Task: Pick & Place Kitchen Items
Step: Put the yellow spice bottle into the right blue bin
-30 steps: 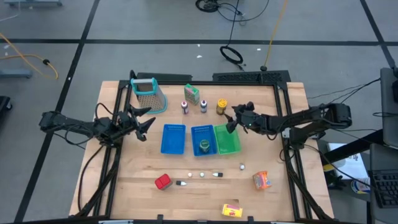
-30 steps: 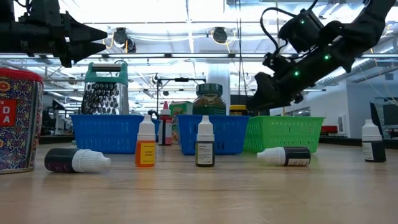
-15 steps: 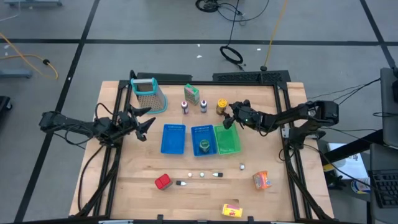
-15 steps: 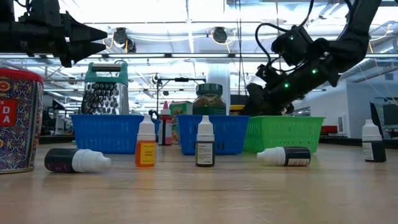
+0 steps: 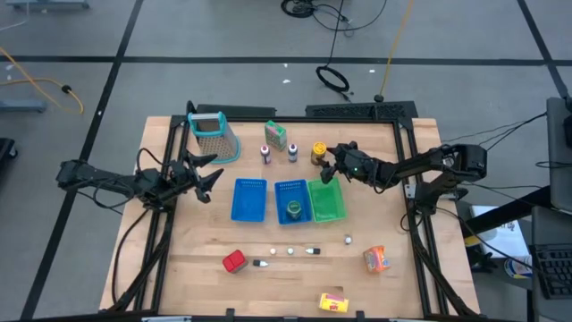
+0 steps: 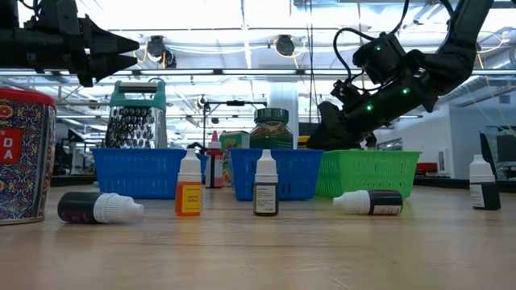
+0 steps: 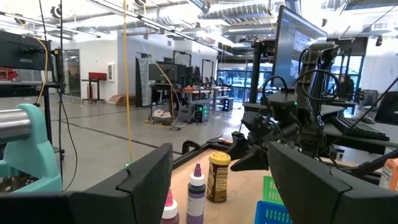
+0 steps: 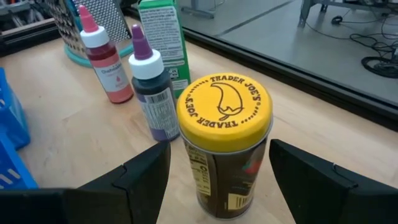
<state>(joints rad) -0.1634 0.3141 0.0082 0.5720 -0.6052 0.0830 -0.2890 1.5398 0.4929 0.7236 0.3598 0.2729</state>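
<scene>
1. Moved since a second ago: right gripper (image 5: pixel 332 164), from over the green basket (image 5: pixel 327 201) back toward the yellow-lidded spice jar (image 5: pixel 318 153); now just beside the jar, on its front-right side in the high view.
2. Right wrist view: yellow-lidded spice jar (image 8: pixel 225 144) standing upright, centred between the two fingers (image 8: pixel 140 177), a gap on each side. Jaws wide apart, nothing held, no contact visible.
3. Behind the jar in that view: purple-capped bottle (image 8: pixel 152 93), red-capped bottle (image 8: pixel 104 59), green carton (image 8: pixel 163 42), all upright near the table's far edge.
4. Left gripper (image 5: pixel 207 174) parked above the table left of the blue baskets, in front of the grater (image 5: pixel 214 137); fingers spread, empty. Unchanged from earlier.
5. Middle blue basket (image 5: pixel 291 190) with a dark green-lidded jar (image 5: pixel 292 211) inside; left blue basket (image 5: pixel 249 199) alongside.
6. Near edge: red can (image 5: pixel 234 261), row of small dropper bottles (image 5: pixel 290 251), orange packet (image 5: pixel 374 259), yellow box (image 5: pixel 332 302).
</scene>
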